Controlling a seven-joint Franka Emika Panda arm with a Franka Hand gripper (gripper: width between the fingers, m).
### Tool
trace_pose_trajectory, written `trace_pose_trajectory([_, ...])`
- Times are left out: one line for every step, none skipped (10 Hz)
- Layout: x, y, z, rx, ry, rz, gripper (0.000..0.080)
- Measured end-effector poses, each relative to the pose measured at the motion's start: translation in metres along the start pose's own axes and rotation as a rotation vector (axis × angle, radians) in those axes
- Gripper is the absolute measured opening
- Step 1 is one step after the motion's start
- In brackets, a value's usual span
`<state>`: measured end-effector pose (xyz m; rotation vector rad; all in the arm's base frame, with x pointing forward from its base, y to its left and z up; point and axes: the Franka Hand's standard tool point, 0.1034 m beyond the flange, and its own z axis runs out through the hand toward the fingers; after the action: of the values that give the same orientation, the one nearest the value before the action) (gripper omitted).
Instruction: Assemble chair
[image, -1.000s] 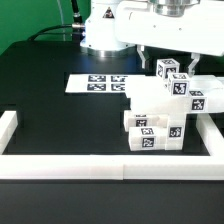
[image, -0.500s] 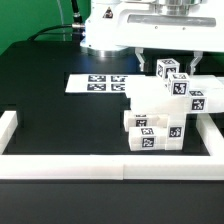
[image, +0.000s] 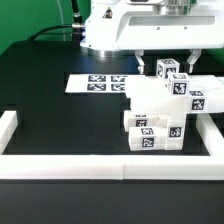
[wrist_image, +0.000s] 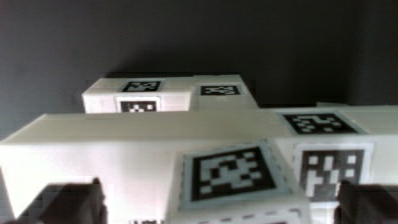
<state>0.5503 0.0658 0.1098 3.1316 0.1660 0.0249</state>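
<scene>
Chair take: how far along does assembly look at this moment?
Mostly built: the chair stands as one joined cluster of tagged white parts near the border wall. Nothing is in hand; the gripper hangs open above it. No loose parts are visible, so what remains is unclear.

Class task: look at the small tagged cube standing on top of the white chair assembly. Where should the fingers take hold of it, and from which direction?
Grip the small tagged cube across its two upright side faces, coming straight down from above. It stands proud on top of the chair assembly, so its sides look free. The open gripper hangs right over it, fingers apart on either side.
</scene>
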Motion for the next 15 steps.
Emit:
trace_pose_trajectory([0.0000,0.0000,0.0000,0.000,0.000,0.002,0.0649])
trace_pose_trajectory([0.0000,0.0001,0.0000,0.000,0.000,0.005,0.0520])
trace_pose_trajectory([0.0000,0.0001,0.0000,0.000,0.000,0.007,0.0381])
trace_pose_trajectory([0.0000,0.0001,0.0000,0.000,0.000,0.039,0.0266])
trace_pose_trajectory([0.0000,0.0001,0.0000,0.001,0.000,0.059,0.0266])
trace_pose_trajectory([0.0000,0.0001,0.0000,0.001,0.000,0.095,0.0269])
trace_pose_trajectory([0.0000,0.0001,0.0000,0.001,0.000,0.157,0.0269])
trace_pose_trajectory([0.0000,-0.0001,0.0000,0.002,0.000,0.235,0.0269])
trace_pose_trajectory([0.0000,-0.0002,0.0001,0.003,0.000,0.292,0.0269])
trace_pose_trajectory([0.0000,-0.0003,0.0001,0.003,0.000,0.377,0.0269])
trace_pose_trajectory([0.0000,-0.0003,0.0001,0.003,0.000,0.450,0.0269])
trace_pose_trajectory([0.0000,-0.0003,0.0001,0.003,0.000,0.506,0.0271])
trace_pose_trajectory([0.0000,-0.0003,0.0001,0.003,-0.001,0.550,0.0271])
trace_pose_trajectory([-0.0001,-0.0005,0.0003,0.004,-0.001,0.641,0.0271])
trace_pose_trajectory([0.0005,-0.0003,0.0007,0.020,0.004,0.737,0.0271])
